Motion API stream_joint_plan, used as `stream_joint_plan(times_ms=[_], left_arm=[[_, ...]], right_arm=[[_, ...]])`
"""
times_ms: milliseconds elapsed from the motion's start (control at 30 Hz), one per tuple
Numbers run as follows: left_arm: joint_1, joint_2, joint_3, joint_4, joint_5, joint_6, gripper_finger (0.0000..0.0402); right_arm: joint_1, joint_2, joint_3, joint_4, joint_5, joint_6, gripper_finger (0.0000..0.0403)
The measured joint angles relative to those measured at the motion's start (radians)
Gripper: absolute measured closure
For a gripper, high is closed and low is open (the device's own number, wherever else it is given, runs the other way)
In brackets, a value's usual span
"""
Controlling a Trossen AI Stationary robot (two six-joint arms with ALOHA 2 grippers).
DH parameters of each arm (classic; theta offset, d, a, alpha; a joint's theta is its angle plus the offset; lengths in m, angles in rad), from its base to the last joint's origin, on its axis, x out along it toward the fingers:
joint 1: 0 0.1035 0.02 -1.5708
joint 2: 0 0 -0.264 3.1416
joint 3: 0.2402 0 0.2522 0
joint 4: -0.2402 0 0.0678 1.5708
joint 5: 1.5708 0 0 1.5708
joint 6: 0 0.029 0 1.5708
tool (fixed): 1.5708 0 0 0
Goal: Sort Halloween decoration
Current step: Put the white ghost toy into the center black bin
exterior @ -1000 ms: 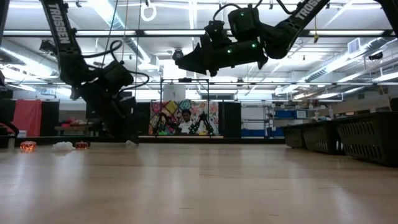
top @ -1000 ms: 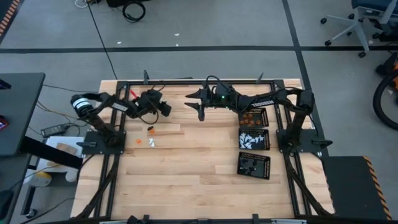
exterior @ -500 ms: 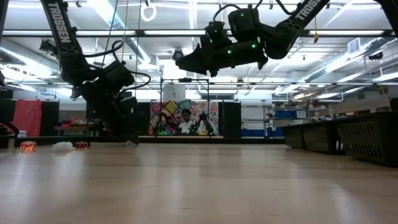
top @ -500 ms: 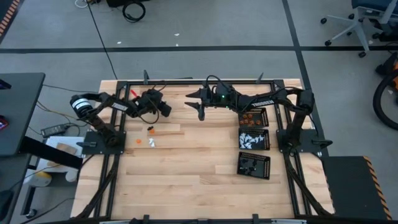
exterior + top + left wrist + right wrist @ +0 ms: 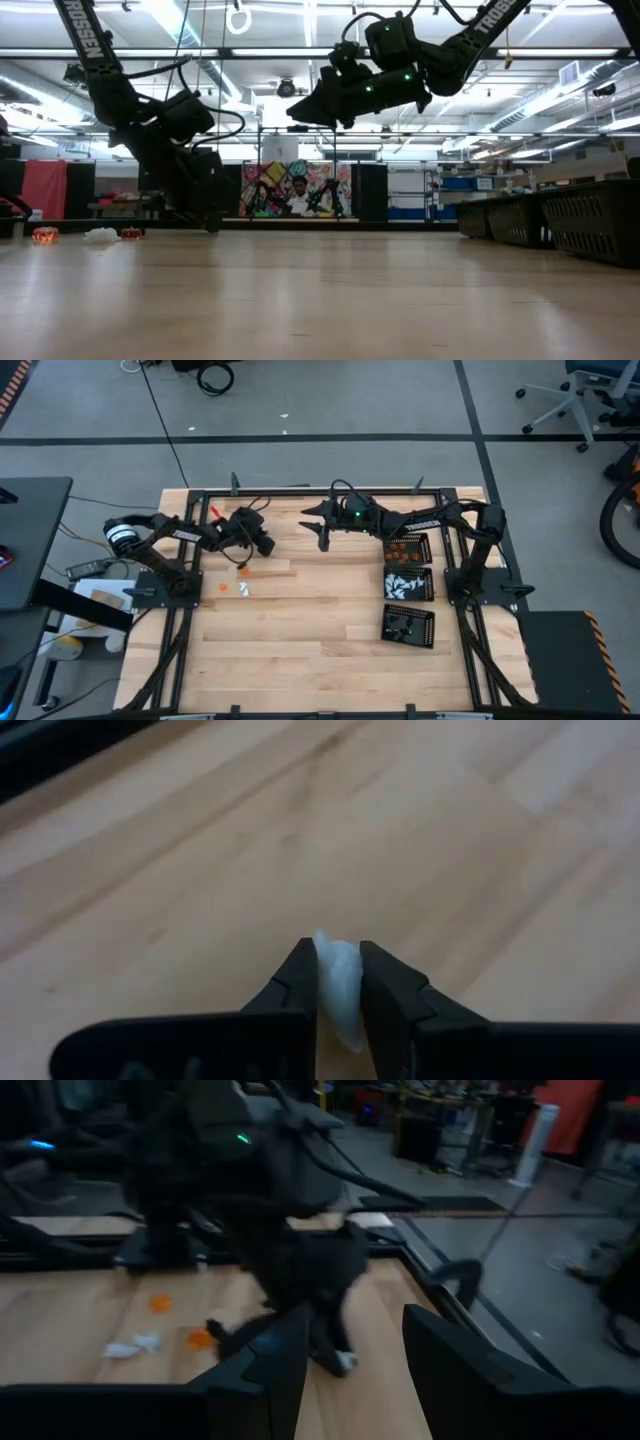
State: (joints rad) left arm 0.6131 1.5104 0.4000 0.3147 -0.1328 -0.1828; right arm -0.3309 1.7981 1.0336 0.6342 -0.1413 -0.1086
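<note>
Left wrist view alone shows the left gripper [image 5: 338, 982] clamped on 1 white piece [image 5: 340, 988] just above the table [image 5: 150, 910]; high view shows 3 black trays [image 5: 408, 587] in a column: orange pieces [image 5: 407, 547], white pieces [image 5: 405, 583], black pieces [image 5: 400, 627]; several loose pieces [image 5: 240, 582] lie near the left arm; right gripper [image 5: 345, 1360], raised mid-table, stands parted, empty.

Left arm reaches in low over the tabletop, left gripper [image 5: 338, 982] angled down, fingers [image 5: 296, 982] pinched together on a small white piece [image 5: 340, 988]. Right arm stretched out high above mid-table, right gripper [image 5: 345, 1355] level, fingers apart, holding nothing.
</note>
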Motion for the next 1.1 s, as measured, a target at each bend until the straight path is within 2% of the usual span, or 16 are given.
stream_joint_plan(times_ms=[100,267,367,533,767,1000,1100], left_arm=[[-0.011,-0.018,-0.002,-0.011,0.044,0.006,0.0360],[-0.046,-0.023,-0.003,0.026,0.203,0.026,0.0361],[-0.078,-0.023,-0.003,0.082,0.283,0.034,0.0360],[-0.152,0.006,0.022,0.207,0.320,-0.024,0.0358],[-0.290,0.170,0.250,0.208,0.376,-0.014,0.0357],[-0.367,0.412,0.576,0.212,0.522,-0.014,0.0356],[-0.392,0.495,0.703,0.204,0.544,-0.018,0.0356]], right_arm=[[-0.002,0.000,0.000,-0.017,0.041,0.000,0.0234],[-0.005,-0.028,0.000,-0.095,0.058,-0.003,0.0234],[-0.014,-0.087,0.000,-0.221,0.101,-0.001,0.0234],[-0.021,-0.214,0.000,-0.468,0.133,0.041,0.0234],[-0.023,-0.401,0.001,-0.767,0.133,0.116,0.0234],[-0.031,-0.549,0.001,-0.931,0.122,0.159,0.0234],[-0.033,-0.603,0.001,-0.979,0.130,0.169,0.0234]])
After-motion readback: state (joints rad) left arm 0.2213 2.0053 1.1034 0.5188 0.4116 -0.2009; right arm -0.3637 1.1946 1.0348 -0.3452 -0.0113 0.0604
